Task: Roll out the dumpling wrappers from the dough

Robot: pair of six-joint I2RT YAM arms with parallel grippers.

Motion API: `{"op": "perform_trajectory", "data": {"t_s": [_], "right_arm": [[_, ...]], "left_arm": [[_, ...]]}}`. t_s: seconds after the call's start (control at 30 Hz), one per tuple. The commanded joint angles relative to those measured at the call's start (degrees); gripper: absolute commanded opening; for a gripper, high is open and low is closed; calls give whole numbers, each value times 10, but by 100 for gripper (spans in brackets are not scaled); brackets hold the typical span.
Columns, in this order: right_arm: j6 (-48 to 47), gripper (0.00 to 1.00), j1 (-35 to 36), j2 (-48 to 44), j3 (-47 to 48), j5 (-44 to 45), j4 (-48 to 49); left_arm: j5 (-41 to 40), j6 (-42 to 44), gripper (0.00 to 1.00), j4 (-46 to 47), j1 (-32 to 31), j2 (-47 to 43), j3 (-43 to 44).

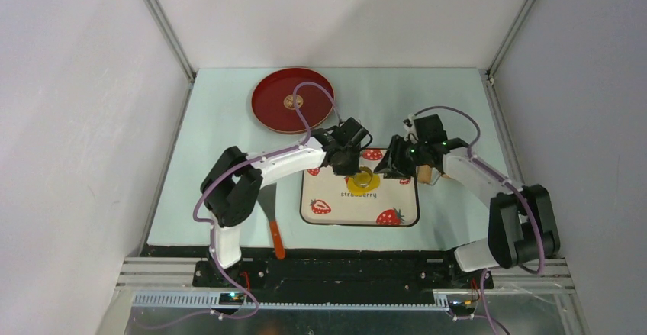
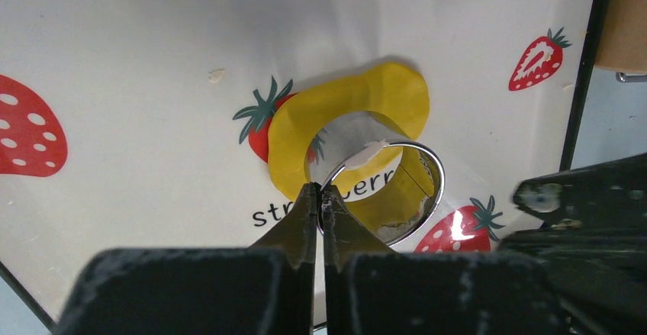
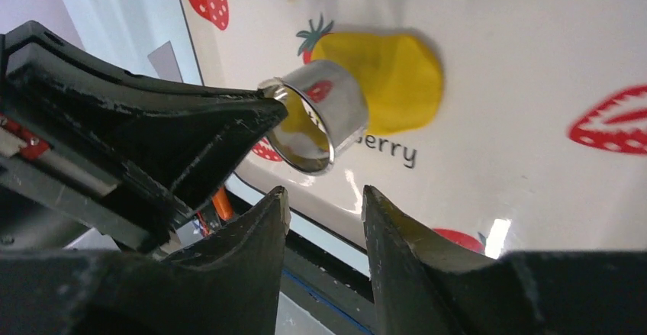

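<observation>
The yellow dough [image 2: 366, 91] lies flattened on the strawberry mat [image 1: 343, 211]. My left gripper [image 2: 320, 190] is shut on the rim of a metal ring cutter [image 2: 358, 130], holding it tilted just above the dough [image 1: 357, 185]. Yellow shows inside the ring; whether it is dough or a reflection I cannot tell. My right gripper [image 3: 326, 196] hovers close beside the ring [image 3: 336, 102], jaws apart with nothing between them, near the dough [image 3: 397, 79]. The red plate [image 1: 271, 106] is empty, with a round gold emblem at its centre.
A wooden rolling pin [image 1: 422, 173] lies at the mat's right edge, under the right arm. An orange-handled scraper [image 1: 276, 239] lies left of the mat near the front edge. The red plate stands at the back left.
</observation>
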Motion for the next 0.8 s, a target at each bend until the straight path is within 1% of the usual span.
{"op": "perform_trajectory", "data": {"t_s": [0.0,0.13,0.2,0.37,0.43,0.6,0.77], "right_arm": [[15,45,30,44,46,-20,32],[17,41,43,75,57,-13,34],[16,35,44,92,61,-10,30],[10,33,46,114,68,5,20],[7,29,46,121,70,4,21],[5,16,47,135,70,-2,27],[2,6,49,137,70,-8,37]], "left_arm": [[1,9,0,-1,4,-6,4],[3,9,0,-1,6,-8,1],[4,9,0,-1,6,-10,1],[6,9,0,-1,6,-11,3],[6,9,0,-1,6,-11,3],[9,9,0,-1,6,-10,0],[9,10,0,-1,7,-8,-1]]}}
